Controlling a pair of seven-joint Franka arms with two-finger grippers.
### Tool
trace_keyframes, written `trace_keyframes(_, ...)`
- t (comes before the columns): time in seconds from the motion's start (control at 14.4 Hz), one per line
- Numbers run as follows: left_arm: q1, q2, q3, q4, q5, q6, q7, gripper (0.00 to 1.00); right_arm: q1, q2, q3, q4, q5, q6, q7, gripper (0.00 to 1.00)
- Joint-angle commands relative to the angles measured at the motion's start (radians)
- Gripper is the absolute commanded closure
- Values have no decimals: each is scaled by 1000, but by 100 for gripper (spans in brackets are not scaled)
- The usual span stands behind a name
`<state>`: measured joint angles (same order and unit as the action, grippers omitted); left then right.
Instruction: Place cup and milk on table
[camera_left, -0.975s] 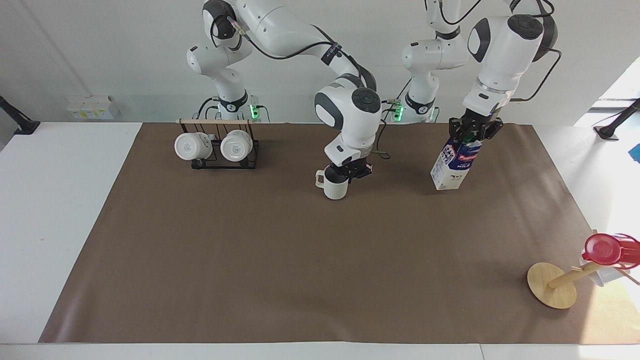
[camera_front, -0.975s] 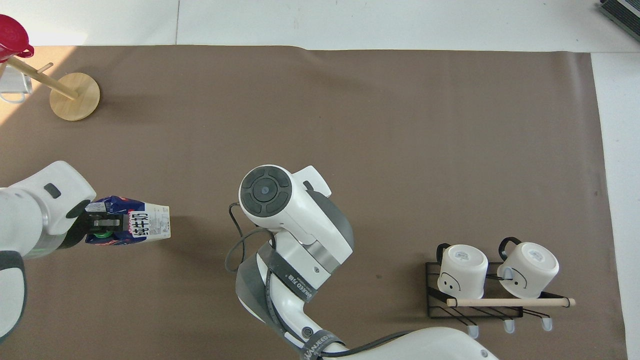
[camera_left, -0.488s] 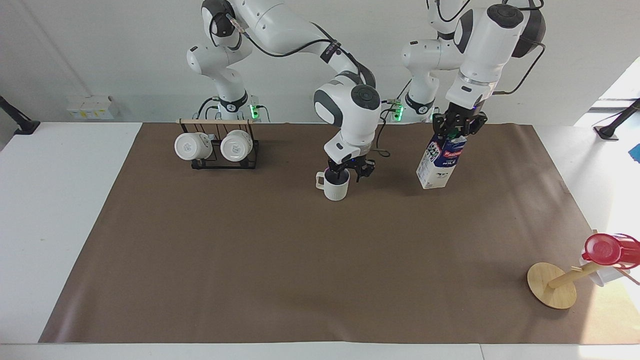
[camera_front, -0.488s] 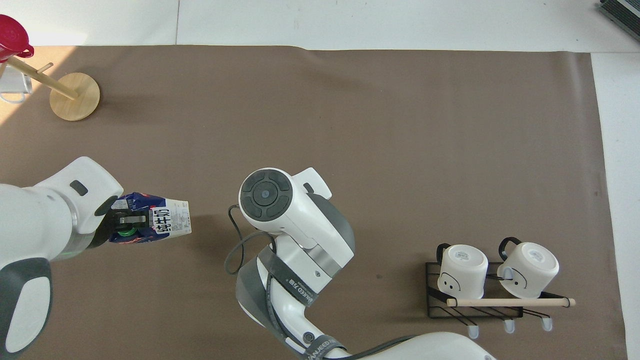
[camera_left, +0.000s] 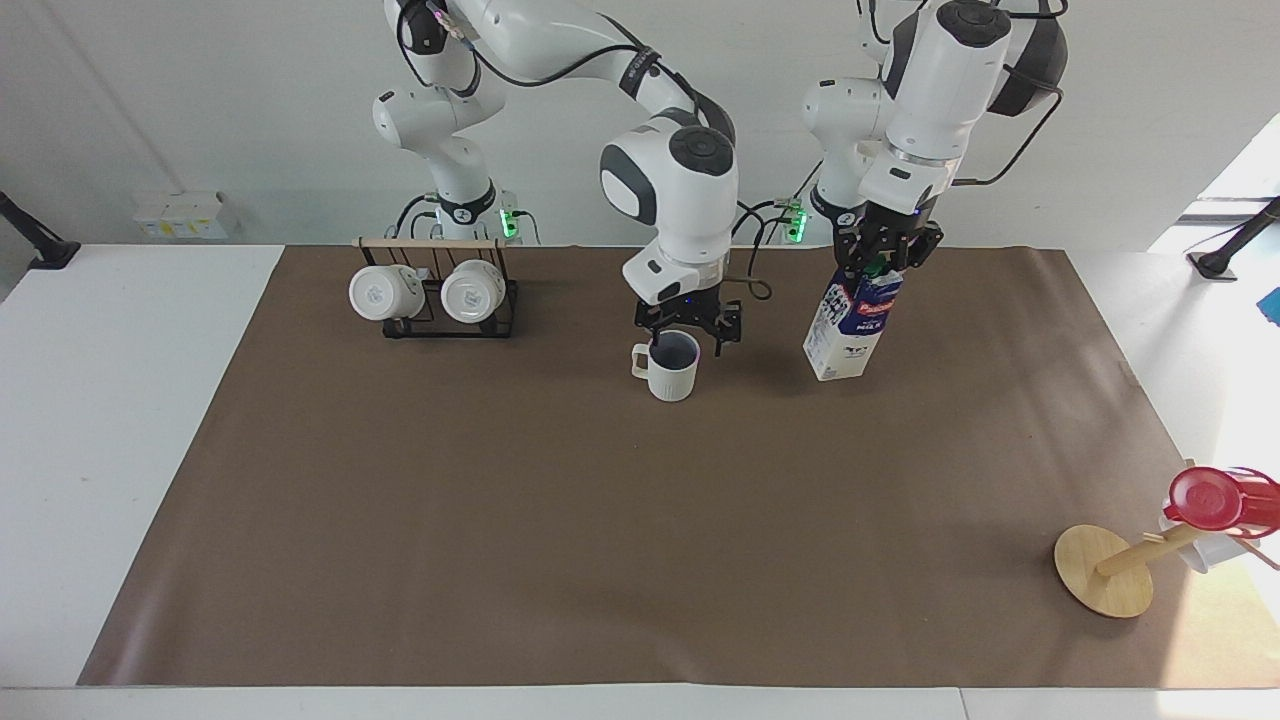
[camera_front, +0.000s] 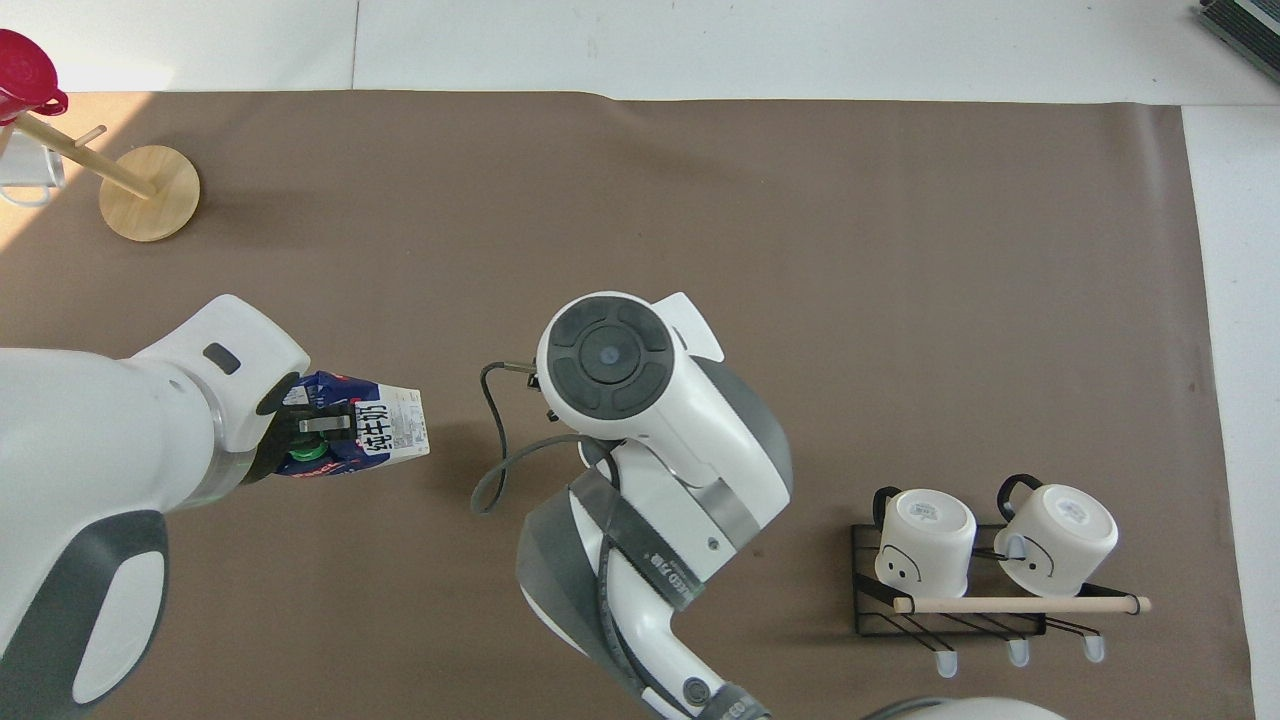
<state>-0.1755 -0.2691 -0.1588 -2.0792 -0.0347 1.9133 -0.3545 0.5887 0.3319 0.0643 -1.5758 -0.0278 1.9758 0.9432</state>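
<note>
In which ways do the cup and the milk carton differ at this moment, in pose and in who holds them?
The cup stands upright on the brown paper, free under the open right tool. The milk carton hangs tilted, gripped at its top by the left tool. The carton is taller and blue-and-white, the cup cream. Both are near the robots' edge.

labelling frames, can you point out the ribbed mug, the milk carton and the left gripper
ribbed mug (camera_left: 672, 379): facing view, on its cream outer wall below the rim.
milk carton (camera_left: 840, 345): facing view, on the white lower front panel.
left gripper (camera_left: 884, 262): facing view, between the fingertips clamped at the carton's top.
</note>
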Motion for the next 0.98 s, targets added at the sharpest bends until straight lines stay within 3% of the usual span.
trace_keyframes(0.0,-45,25,15,48,-10,-30,-52,53,-94,-126,9,-85,-6,-2,-18,0)
trace_keyframes(0.35,-136,48,15,73,-31,-29,-129,54,-268,-240,8,-86,-6,-40,-185,0)
trace_keyframes(0.63,-203,85,15,62,-28,-14,-167,56,-398,-330,8,-79,-4,-204,-395,0)
trace_keyframes(0.91,-248,140,15,51,-21,44,-240,56,-495,-341,2,-11,-6,-310,-581,0)
